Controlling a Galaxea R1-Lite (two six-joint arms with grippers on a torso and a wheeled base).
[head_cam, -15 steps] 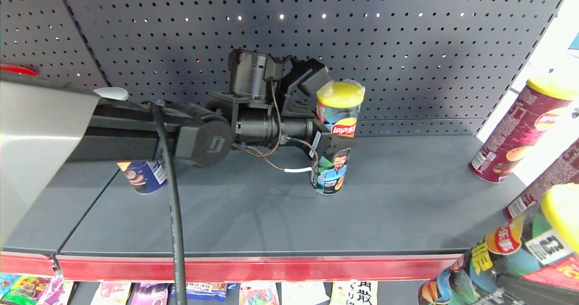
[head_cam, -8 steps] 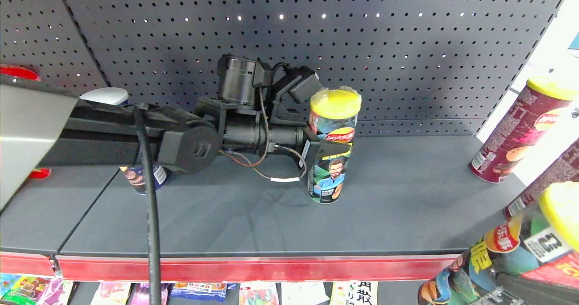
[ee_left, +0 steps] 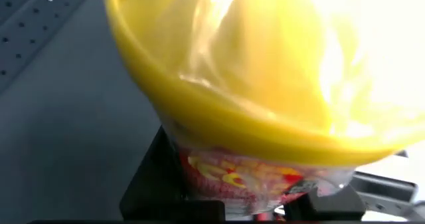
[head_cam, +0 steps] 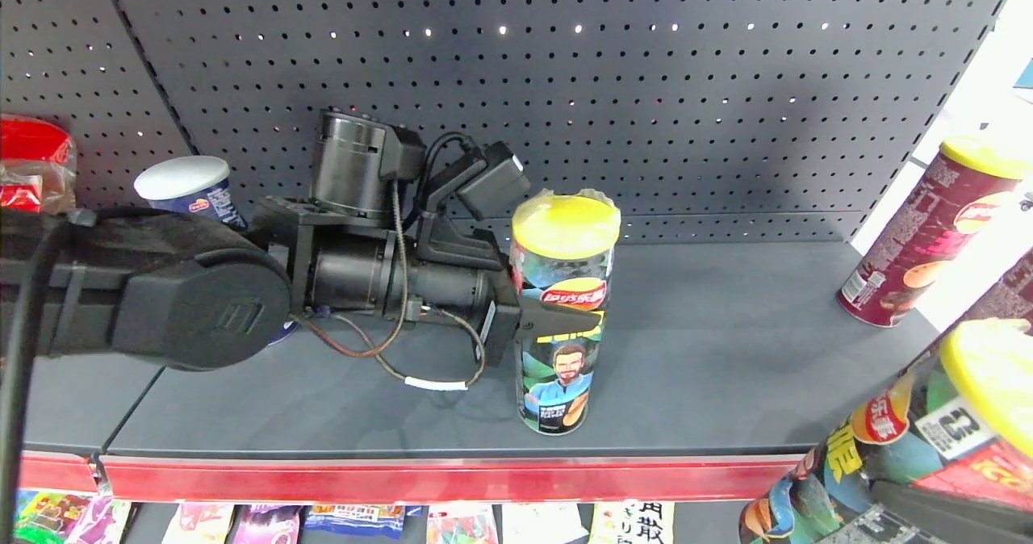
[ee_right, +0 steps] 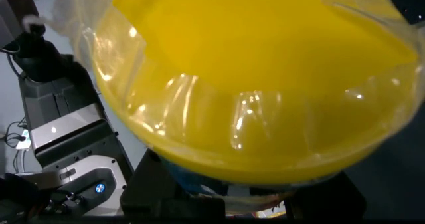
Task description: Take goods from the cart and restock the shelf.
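A tall chip can (head_cam: 557, 382) with a yellow lid stands upright close to the front edge of the grey shelf (head_cam: 726, 350). My left gripper (head_cam: 558, 323) comes in from the left and is shut around its middle. The left wrist view looks onto this can's yellow lid (ee_left: 265, 71), with dark fingers (ee_left: 156, 184) on either side below it. A second yellow-lidded chip can (head_cam: 888, 439) hangs tilted at the lower right, in front of the shelf. My right gripper (ee_right: 246, 201) is shut on this can, whose lid (ee_right: 252, 71) faces the right wrist camera.
A blue can (head_cam: 190, 193) with a white lid stands behind my left arm. Maroon cans (head_cam: 920, 229) lean at the shelf's right end. A red packet (head_cam: 32, 165) sits far left. Pegboard (head_cam: 646, 84) backs the shelf, a red strip (head_cam: 452, 478) edges it. Bare shelf lies between centre and right.
My left arm has drawn back from near the pegboard toward the shelf's front edge, carrying the yellow-lidded can forward and slightly left. The right arm's can has barely shifted.
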